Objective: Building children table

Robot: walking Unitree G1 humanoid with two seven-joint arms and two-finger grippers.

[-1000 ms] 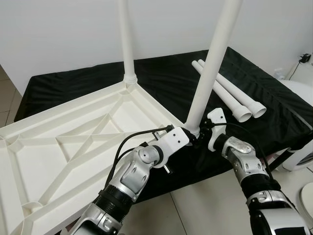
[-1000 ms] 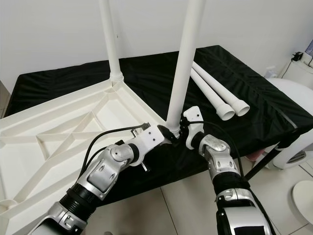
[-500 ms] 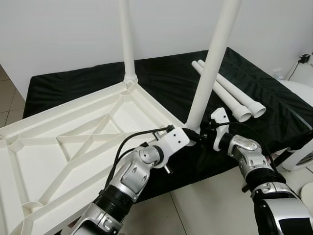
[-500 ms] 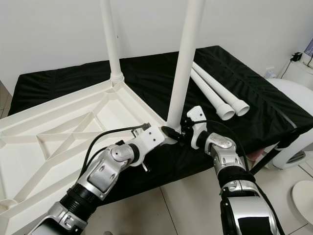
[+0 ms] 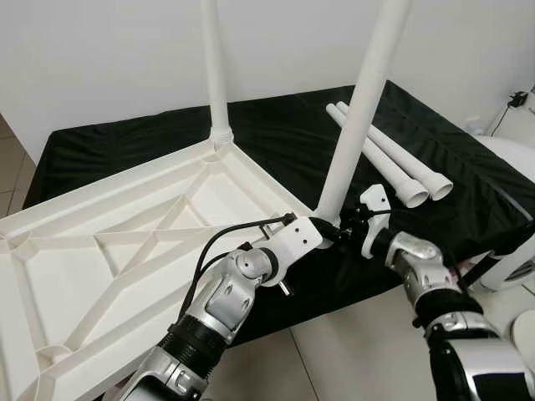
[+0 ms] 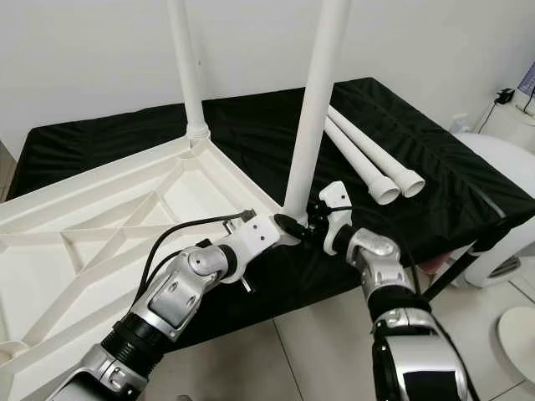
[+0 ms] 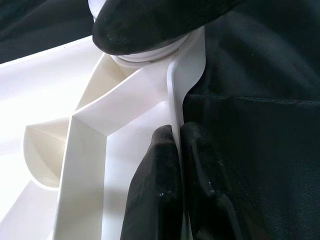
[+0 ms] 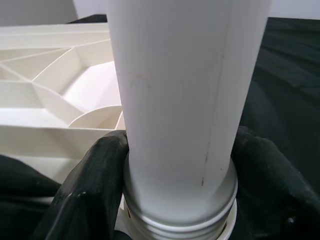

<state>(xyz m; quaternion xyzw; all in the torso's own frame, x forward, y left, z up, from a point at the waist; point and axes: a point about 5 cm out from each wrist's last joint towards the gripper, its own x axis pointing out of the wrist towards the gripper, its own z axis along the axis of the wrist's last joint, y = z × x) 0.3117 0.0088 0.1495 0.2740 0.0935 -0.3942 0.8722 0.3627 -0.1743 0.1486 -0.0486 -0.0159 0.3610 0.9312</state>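
I had the white plastic tabletop (image 5: 125, 251) lying upside down on a black cloth (image 5: 284, 134) over a low platform, ribbed underside up. No container in view, apart from the open cells between the ribs of the tabletop, and those held nothing.

Count of legs: four white tube legs. Two stood upright in corner sockets, the far leg (image 5: 216, 67) at the back corner and the near leg (image 5: 359, 109) at the corner closest to my grippers. Two loose legs (image 5: 389, 163) lay side by side on the cloth to the right, touching each other, flared ends pointing toward me.

My right gripper (image 5: 338, 232) was at the base of the near leg. In the right wrist view its two black fingers (image 8: 90, 190) sat on either side of the leg's collar, clamped against it, right above the socket.

My left gripper (image 7: 180, 165) was at the same corner, just beside the socket. In the left wrist view its two fingers were pressed together on the thin outer rim of the tabletop, one inside the wall and one outside, with the rim pinched between them.

White tiled floor (image 5: 351, 351) below, white wall (image 5: 100, 58) behind, a white rounded object (image 5: 514, 217) at far right, partly cut off.
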